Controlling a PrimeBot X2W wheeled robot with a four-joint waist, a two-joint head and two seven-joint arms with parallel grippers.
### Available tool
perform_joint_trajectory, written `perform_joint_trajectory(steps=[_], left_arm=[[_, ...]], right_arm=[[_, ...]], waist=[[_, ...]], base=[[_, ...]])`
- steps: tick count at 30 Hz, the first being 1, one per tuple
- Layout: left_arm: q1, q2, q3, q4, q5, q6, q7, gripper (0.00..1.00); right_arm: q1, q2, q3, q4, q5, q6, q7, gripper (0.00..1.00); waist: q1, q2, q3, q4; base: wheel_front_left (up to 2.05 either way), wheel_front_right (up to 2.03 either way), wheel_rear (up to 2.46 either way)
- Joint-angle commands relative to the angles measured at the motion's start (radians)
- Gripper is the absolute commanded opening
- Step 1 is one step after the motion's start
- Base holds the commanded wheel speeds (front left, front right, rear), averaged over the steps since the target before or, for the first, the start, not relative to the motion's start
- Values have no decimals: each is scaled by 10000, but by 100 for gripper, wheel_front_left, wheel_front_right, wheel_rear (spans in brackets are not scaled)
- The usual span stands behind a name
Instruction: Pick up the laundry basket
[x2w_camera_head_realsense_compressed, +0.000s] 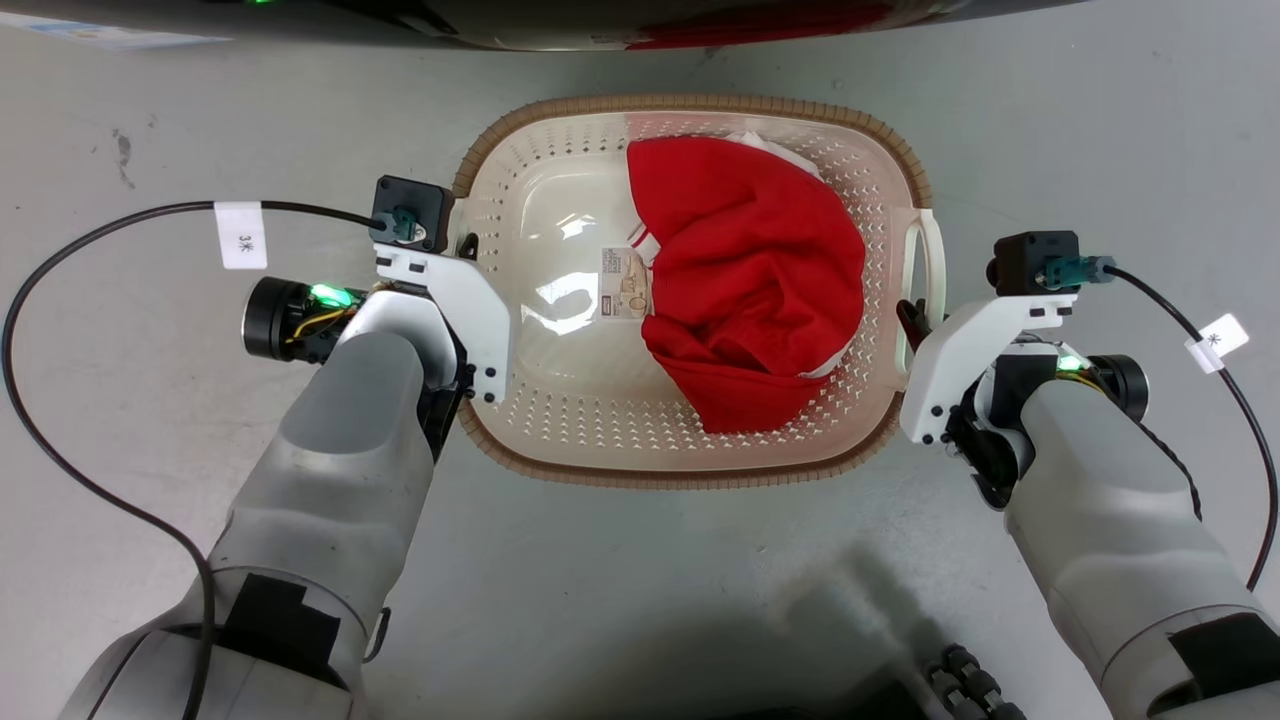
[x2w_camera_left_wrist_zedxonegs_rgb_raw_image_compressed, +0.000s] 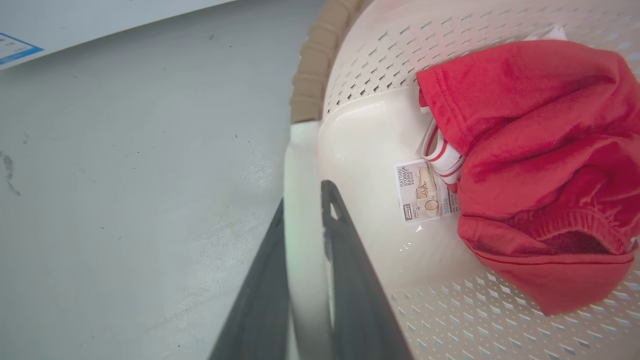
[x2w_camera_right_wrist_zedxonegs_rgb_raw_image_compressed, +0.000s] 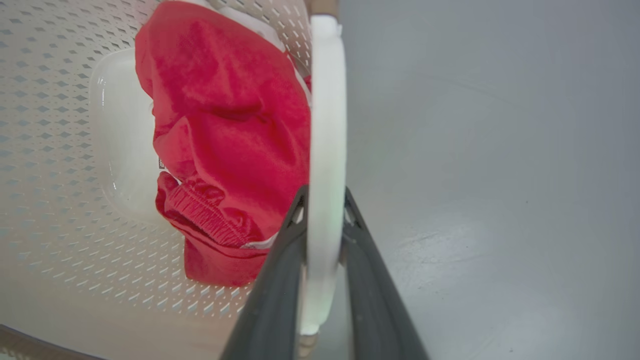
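Head view: 1 laundry basket (x2w_camera_head_realsense_compressed: 690, 103), 1 red garment (x2w_camera_head_realsense_compressed: 750, 270) inside.

Bare grey floor (x2w_camera_head_realsense_compressed: 640, 560) lay open on 3 sides of the laundry basket (x2w_camera_head_realsense_compressed: 690, 104); a dark machine front (x2w_camera_head_realsense_compressed: 400, 15) stood close beyond its far rim. Inside, a red garment (x2w_camera_head_realsense_compressed: 750, 270) filled the right half, the left half bare. 2 cables (x2w_camera_head_realsense_compressed: 60, 270) looped out beside the arms

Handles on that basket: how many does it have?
2. The left handle is on the laundry basket's left side, between the fingers of the left hand; the right handle is opposite, between the fingers of the right hand.
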Motion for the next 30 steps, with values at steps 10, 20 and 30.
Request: perform_joint_trajectory(steps=[10, 20, 30], left_arm=[[254, -148, -199, 71, -215, -302, 466, 0], [744, -287, -350, 86, -660, -476, 1813, 0], [1354, -311, -441, 94, -1239, -585, 3371, 0]], right_arm=[[184, 34, 538, 55, 625, -3, 265, 0], [715, -158, 1168, 25, 1300, -3, 1473, 0], [1077, -471, 1847, -365, 2219, -3, 3030, 0]], waist=[[0, 0, -478, 82], [0, 0, -1966, 182], [0, 0, -3647, 358]], base=[[0, 0, 0], [0, 0, 0], [0, 0, 0]])
